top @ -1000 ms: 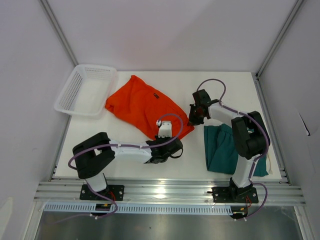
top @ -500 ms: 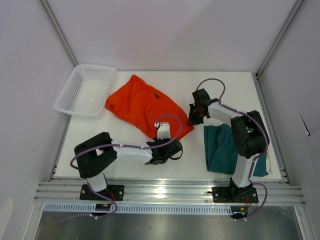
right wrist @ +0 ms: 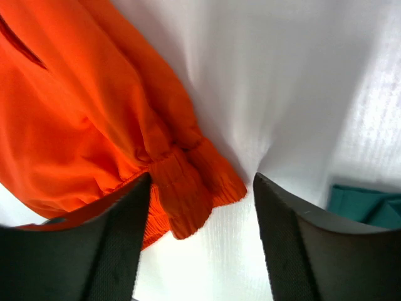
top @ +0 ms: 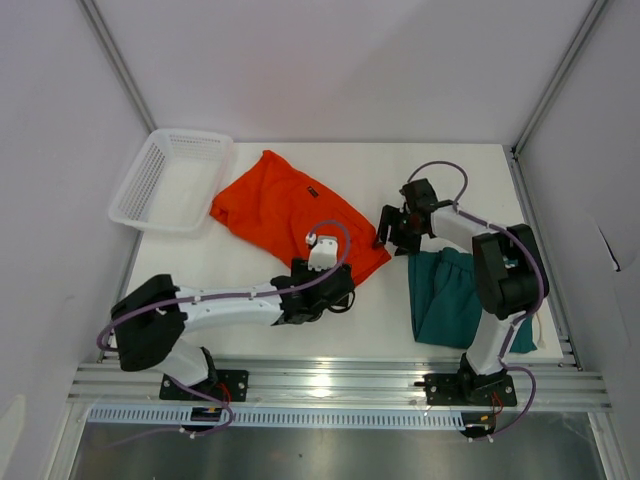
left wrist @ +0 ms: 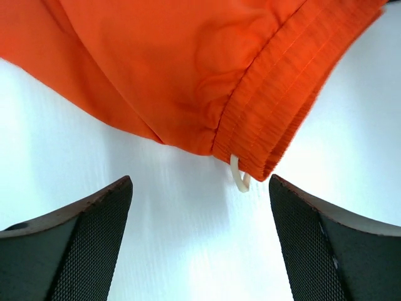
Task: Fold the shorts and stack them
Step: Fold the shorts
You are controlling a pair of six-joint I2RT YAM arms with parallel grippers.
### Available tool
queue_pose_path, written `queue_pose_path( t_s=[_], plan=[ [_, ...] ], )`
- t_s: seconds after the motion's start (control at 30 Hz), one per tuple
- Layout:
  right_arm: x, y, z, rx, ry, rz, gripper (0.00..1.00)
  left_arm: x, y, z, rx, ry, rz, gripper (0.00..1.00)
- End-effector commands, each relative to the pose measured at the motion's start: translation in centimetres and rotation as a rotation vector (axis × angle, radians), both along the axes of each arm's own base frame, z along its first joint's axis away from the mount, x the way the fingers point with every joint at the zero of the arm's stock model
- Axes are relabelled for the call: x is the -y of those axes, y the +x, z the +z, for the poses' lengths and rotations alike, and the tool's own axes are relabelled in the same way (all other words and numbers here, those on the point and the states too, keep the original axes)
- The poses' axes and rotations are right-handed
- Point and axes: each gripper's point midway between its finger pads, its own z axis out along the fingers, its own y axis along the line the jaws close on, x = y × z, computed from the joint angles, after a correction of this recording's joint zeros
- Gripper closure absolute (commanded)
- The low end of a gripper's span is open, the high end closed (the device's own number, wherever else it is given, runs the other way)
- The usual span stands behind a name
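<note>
The drawstring shorts (top: 290,210) are lying spread across the middle of the bench (top: 250,320). The basket (top: 140,180) is sitting behind them and to their left, its near corner just beside their left edge, perhaps touching it. The second pair of shorts (top: 445,305) is lying to their right and nearer the front, apart from them. The left end effector (left wrist: 200,188) is sitting just in front of their near right corner, with the drawstring loop (left wrist: 239,179) lying ahead of it. The right end effector (right wrist: 202,182) is hanging to the right of that same corner, between the two pairs.
</note>
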Motion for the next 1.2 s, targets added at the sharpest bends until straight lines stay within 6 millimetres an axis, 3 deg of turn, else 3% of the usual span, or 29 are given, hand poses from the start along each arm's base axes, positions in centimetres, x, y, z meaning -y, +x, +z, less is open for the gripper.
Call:
queue_pose_path(
  t_s=[0.0, 0.17, 0.37, 0.43, 0.47, 0.57, 0.6, 0.63, 0.7, 0.8, 1.07, 1.17],
  plan=[
    [0.6, 0.7, 2.3, 0.077, 0.038, -0.012, 0.26, 0.5, 1.0, 4.3, 0.038, -0.054, -0.069, 0.09],
    [0.8, 0.4, 5.0, 0.137, 0.085, -0.036, 0.18, 0.5, 2.9, 6.1, 0.036, -0.139, -0.098, 0.1],
    [0.5, -1.3, 5.9, 0.123, 0.158, -0.052, 0.13, 2.1, 5.6, 6.8, 0.069, -0.08, -0.169, 0.11],
    [0.3, -2.5, 5.4, 0.112, 0.195, -0.07, 0.01, 2.1, 6.7, 5.5, 0.043, -0.065, -0.161, 0.11],
    [-0.1, -2.5, 6.6, 0.161, 0.228, -0.075, 0.0, 2.5, 7.1, 5.4, 0.029, -0.092, -0.17, 0.11],
    [-0.8, -4.5, 5.7, 0.122, 0.276, -0.144, 0.0, 2.2, 8.2, 3.7, -0.018, -0.134, -0.167, 0.14],
    [-1.1, -4.5, 6.4, 0.13, 0.308, -0.195, 0.01, 2.6, 8.4, 3.6, -0.02, -0.157, -0.178, 0.14],
    [-0.9, -5.3, 5.5, 0.11, 0.301, -0.234, 0.01, 2.2, 8.8, 2.8, -0.033, -0.148, -0.165, 0.15],
    [-1.5, -5.4, 6.4, 0.152, 0.335, -0.302, 0.01, 1.8, 9.1, 1.8, -0.053, -0.14, -0.144, 0.17],
    [-1.9, -6.3, 6.0, 0.158, 0.345, -0.382, 0.01, 1.2, 9.7, 0.7, -0.082, -0.157, -0.121, 0.19],
    [-3.1, -6.4, 6.4, 0.15, 0.484, -0.564, 0.02, 0.8, 10.4, -1.2, -0.151, -0.214, -0.137, 0.28],
    [-3.7, -6.5, 5.3, 0.124, 0.514, -0.58, 0.03, 0.8, 10.2, -2.3, -0.183, -0.203, -0.129, 0.29]
  ],
)
